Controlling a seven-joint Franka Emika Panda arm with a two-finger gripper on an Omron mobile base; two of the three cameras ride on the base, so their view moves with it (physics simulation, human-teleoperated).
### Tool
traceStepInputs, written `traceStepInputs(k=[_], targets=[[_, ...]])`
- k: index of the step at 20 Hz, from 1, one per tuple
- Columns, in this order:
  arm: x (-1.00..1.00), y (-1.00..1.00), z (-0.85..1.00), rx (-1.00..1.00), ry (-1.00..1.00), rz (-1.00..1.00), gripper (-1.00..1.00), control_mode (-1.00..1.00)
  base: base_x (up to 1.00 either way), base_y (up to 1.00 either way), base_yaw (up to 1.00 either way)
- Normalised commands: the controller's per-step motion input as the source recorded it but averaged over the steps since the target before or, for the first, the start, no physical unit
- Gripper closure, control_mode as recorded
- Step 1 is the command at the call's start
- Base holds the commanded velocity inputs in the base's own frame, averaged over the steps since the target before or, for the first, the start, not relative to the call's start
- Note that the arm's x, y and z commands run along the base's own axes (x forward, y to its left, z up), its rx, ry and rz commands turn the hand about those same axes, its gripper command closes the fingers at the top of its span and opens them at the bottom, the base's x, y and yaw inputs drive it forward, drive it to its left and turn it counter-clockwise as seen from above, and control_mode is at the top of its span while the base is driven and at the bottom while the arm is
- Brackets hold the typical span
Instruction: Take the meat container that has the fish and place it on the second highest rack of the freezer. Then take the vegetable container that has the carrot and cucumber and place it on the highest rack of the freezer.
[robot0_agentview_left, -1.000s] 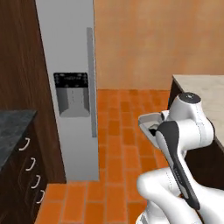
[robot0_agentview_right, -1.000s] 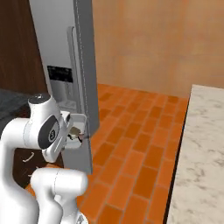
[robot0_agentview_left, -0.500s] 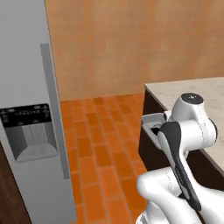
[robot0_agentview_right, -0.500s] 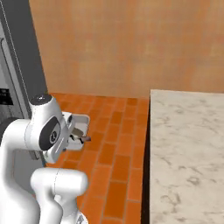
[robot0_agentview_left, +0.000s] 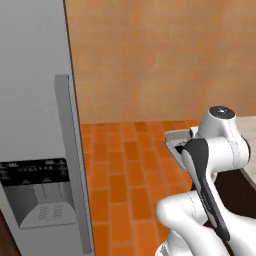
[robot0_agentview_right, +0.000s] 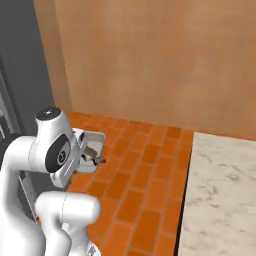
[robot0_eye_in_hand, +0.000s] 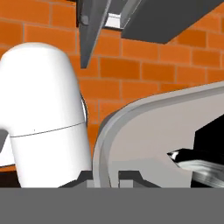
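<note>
The gripper (robot0_agentview_right: 85, 152) is shut tight on the edge of the tray (robot0_agentview_right: 96, 139), held up by the arm, and the fish could slide out if it tips.

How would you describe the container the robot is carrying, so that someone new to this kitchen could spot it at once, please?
Start at the tall grey fridge and look across the orange brick floor to the white arm. The container sits at the arm's upper end, clamped in the shut end effector. It is a shallow grey tray with rounded corners and something dark inside.
</note>
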Motion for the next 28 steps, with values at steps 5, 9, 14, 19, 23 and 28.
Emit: traceStepInputs(k=[5, 9, 14, 19, 23, 28], targets=[[0.00, 0.00, 0.00, 0.00, 0.00, 0.00, 1.00, 1.00, 1.00, -0.42, 0.63], [0.00, 0.00, 0.00, 0.00, 0.00, 0.00, 1.00, 1.00, 1.00, -0.49, 0.72], [0.00, 0.00, 0.00, 0.00, 0.00, 0.00, 1.00, 1.00, 0.99, -0.38, 0.80], [0.00, 0.00, 0.00, 0.00, 0.00, 0.00, 1.00, 1.00, 0.52, -0.26, 0.95], [0.00, 0.00, 0.00, 0.00, 0.00, 0.00, 1.00, 1.00, -0.15, -0.56, 0.95], [0.00, 0.00, 0.00, 0.00, 0.00, 0.00, 1.00, 1.00, 0.00, -0.26, 0.99]])
